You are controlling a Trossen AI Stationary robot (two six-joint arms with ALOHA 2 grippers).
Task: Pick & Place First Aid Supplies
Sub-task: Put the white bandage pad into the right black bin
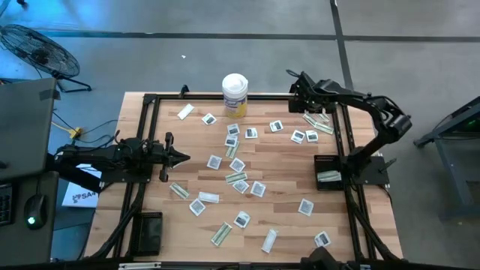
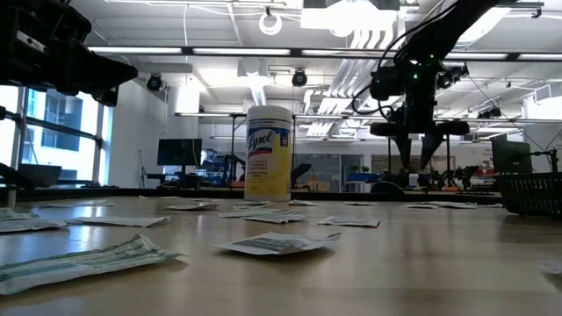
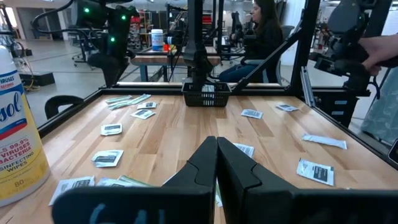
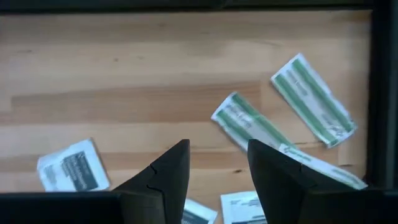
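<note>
Many first aid supplies lie flat on the wooden table (image 1: 277, 161): square white sachets (image 1: 237, 165) and narrow green-striped wrappers (image 1: 320, 120). My right gripper (image 4: 217, 152) hangs open over the far right corner, pointing steeply down and clear of the tabletop (image 2: 414, 154). Below and around its fingers lie three green-striped wrappers (image 4: 249, 124) (image 4: 314, 99) and three square sachets (image 4: 71, 165). My left gripper (image 1: 178, 157) waits shut at the table's left side, pointing level across the table (image 3: 216, 155).
A tall white canister with a yellow label (image 1: 235, 94) stands at the far edge's middle. A black basket (image 1: 326, 171) sits at the right, by the right arm's base. A black frame rail (image 1: 341, 127) borders the table. A person sits beyond the table (image 3: 261, 31).
</note>
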